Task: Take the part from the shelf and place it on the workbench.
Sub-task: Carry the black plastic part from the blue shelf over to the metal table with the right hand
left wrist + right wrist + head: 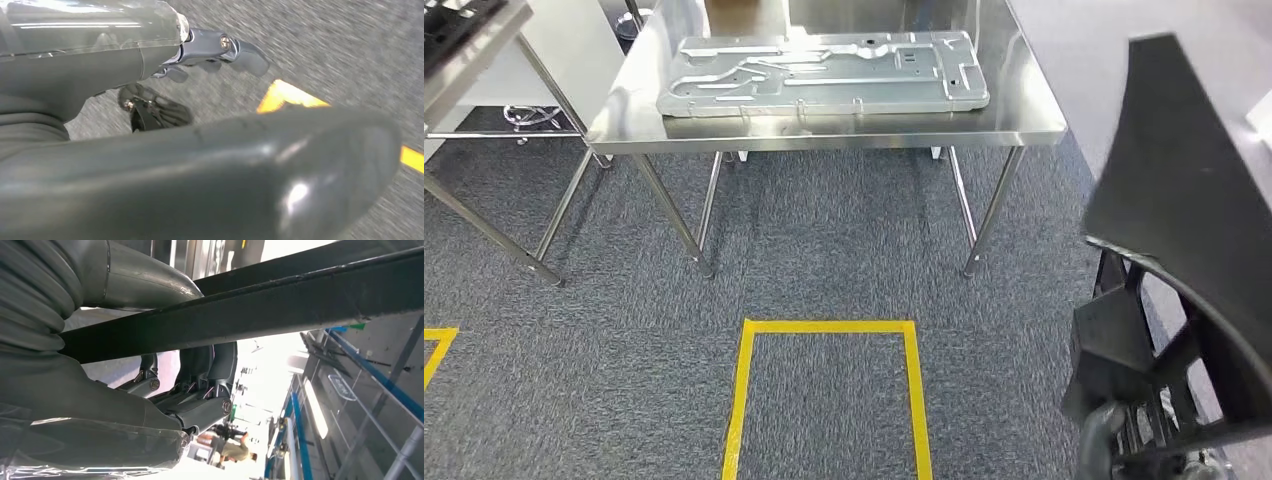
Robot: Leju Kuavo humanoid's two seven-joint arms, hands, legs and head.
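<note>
Grey carpet fronts the steel counter bearing a metal panel. Right robot hand grips the black part. Left robot hand hangs with fingers apart, holding nothing.

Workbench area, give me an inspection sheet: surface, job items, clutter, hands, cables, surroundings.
Surface: steel workbench ahead, across grey carpet.
Job's things: black part held up at the robot's right side; its bar crosses the right hand's fingers.
Clutter: grey stamped metal panel lies flat on the workbench.
Hands: right hand grips the black part; left hand holds nothing, over the floor.
Cables: loose pale coil on the floor at left.
Surroundings: yellow tape rectangle on the carpet; second table at left.
</note>
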